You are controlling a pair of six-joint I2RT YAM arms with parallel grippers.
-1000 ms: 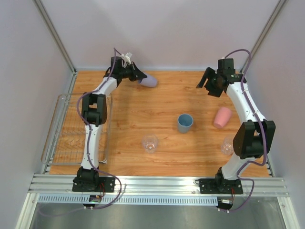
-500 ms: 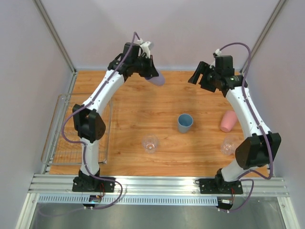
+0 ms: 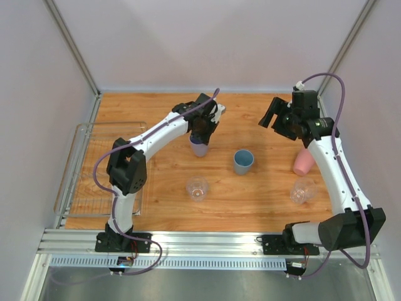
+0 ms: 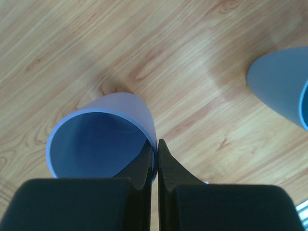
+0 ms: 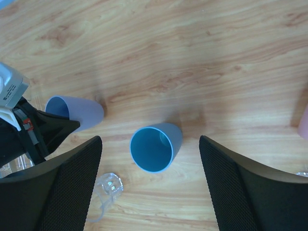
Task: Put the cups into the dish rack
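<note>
Gripping the lavender plastic tumbler (image 4: 96, 144) by its wall with the left fingers (image 4: 152, 149), clenched shut on the rim, one inside the mouth and one outside. Held mouth-up over the middle of the wooden desk (image 3: 163, 106), just left of the blue plastic tumbler (image 3: 243, 161); impossible to tell whether its base touches the wood. Well apart from the silver wire dish rack (image 3: 80, 164) at the desk's left edge, with no cup seen inside.

Hovering above the desk's right half with the right fingers (image 3: 276, 119) spread wide and released, grasping nothing. Looking down from that wrist on the blue plastic tumbler, upright and open-mouthed between the two fingers in view but below them, untouched.

Lying on its side by the right edge: a pink tumbler (image 3: 303, 162). Nearer the arm bases: one clear transparent tumbler (image 3: 197, 187) near the lavender one, and a second clear transparent tumbler (image 3: 301, 190) just beside the pink one.
</note>
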